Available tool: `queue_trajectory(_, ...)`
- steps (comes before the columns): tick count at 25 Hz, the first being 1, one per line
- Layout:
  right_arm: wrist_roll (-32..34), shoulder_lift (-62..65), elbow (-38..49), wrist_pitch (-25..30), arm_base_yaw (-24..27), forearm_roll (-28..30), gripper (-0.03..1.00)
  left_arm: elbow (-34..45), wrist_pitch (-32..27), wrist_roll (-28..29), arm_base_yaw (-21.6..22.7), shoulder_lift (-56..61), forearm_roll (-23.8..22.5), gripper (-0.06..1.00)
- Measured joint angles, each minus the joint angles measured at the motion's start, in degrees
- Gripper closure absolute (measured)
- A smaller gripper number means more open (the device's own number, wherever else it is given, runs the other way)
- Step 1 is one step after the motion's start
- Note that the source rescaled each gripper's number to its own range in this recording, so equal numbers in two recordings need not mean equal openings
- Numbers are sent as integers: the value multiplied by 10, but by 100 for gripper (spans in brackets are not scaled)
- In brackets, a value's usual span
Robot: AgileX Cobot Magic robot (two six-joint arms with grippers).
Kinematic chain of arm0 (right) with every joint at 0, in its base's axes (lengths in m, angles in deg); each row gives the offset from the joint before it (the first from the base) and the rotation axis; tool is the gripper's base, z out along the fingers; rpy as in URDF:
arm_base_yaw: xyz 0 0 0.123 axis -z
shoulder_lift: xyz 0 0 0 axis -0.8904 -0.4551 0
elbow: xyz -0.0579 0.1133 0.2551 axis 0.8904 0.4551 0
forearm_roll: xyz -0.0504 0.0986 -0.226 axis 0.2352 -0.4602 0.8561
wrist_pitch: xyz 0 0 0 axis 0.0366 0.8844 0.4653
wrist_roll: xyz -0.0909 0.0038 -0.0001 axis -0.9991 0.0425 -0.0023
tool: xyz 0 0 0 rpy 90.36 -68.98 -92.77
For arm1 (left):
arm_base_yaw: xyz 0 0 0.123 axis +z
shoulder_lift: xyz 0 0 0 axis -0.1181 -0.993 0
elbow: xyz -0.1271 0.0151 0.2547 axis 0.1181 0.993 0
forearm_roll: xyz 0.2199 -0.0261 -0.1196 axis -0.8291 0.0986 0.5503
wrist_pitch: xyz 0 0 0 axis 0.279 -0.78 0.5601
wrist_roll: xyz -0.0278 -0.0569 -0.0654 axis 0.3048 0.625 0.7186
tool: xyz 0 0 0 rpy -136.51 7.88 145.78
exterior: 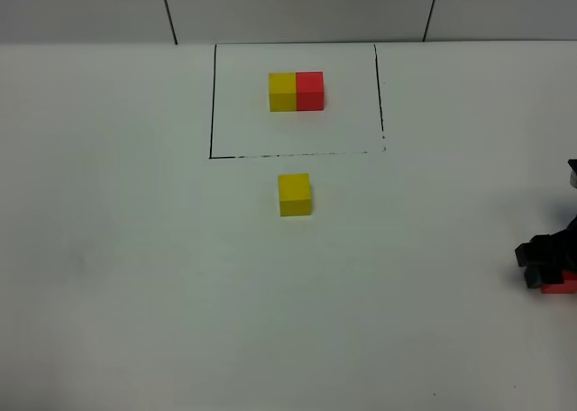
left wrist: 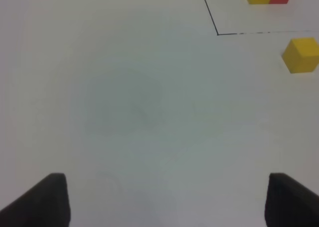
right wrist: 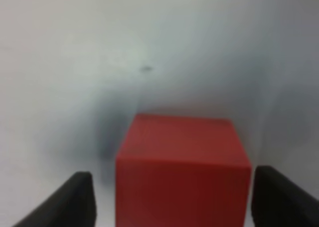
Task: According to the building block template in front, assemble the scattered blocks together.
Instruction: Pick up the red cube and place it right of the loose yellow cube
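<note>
We find the red cube (right wrist: 182, 172) resting on the white surface (exterior: 135, 276) between the fingers of the right claw (right wrist: 172, 199). The right wrist view shows those dark fingers spread to either side of it. A strip of surface is visible beside one finger, and the other stands very near the cube's face; we see no pinch.

The high camera gives only a sliver of that red at its right edge, under the black claw and well apart from the other blocks. That camera also shows what the right wrist view does not. The yellow cube (exterior: 295, 195) sits alone near the middle, just outside the near line of the black-lined rectangle (exterior: 213, 105). Inside the rectangle is the template (exterior: 296, 91), yellow on the left joined to red on the right.

The left wrist view catches the yellow cube, a corner of the rectangle and the template far off. It also shows the left claw (left wrist: 167, 202), its fingers wide apart over bare surface.
</note>
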Motion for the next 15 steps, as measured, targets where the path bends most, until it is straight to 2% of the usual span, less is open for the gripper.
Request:
queue_trajectory(4,0,0,0,0,0,2,97,0,0,0,0,0,0,19)
queue_trajectory(9,0,0,-4,9,0,3,96,0,0,0,0,0,0,19)
queue_trajectory(15,-5,0,-51,53,-18,10,96,0,0,0,0,0,0,19)
